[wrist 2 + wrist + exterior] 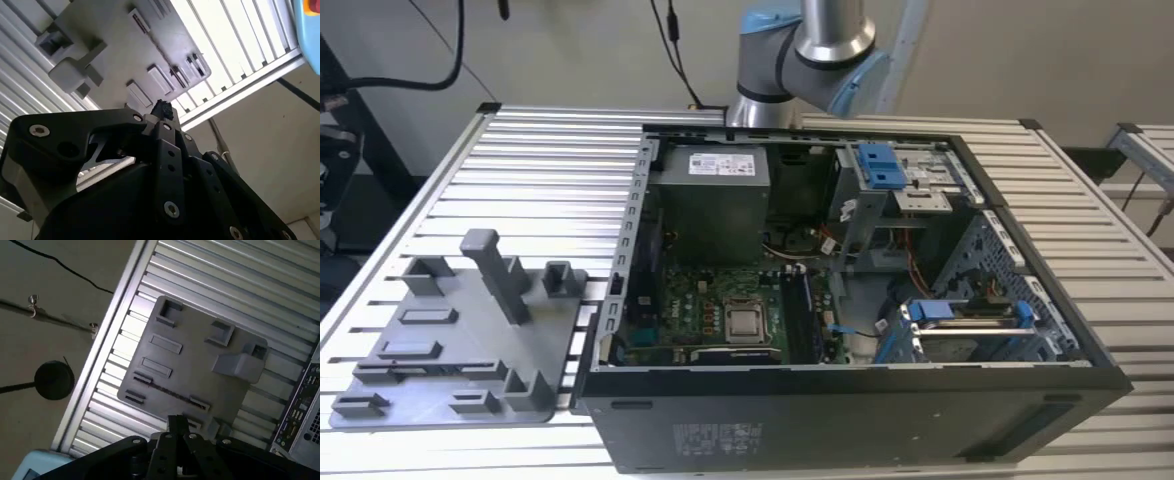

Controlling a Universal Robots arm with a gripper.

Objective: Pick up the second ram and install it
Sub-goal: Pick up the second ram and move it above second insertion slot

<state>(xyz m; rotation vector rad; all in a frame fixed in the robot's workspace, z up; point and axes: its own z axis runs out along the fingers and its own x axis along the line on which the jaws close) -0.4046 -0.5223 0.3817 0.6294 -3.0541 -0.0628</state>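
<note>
The second ram is a thin dark strip standing on edge in a slot of the grey fixture plate. In the exterior view the strip lies near the plate's front edge, at that view's left. My gripper hangs well above the plate, over the edge beside the ram. Its fingers are shut together with nothing between them. In the second wrist view the joined fingertips point down at the plate.
An open computer case sits to the exterior view's right of the plate, with its motherboard exposed. A tall grey post and lower blocks rise from the plate. The arm comes in from behind the case. Slatted table around.
</note>
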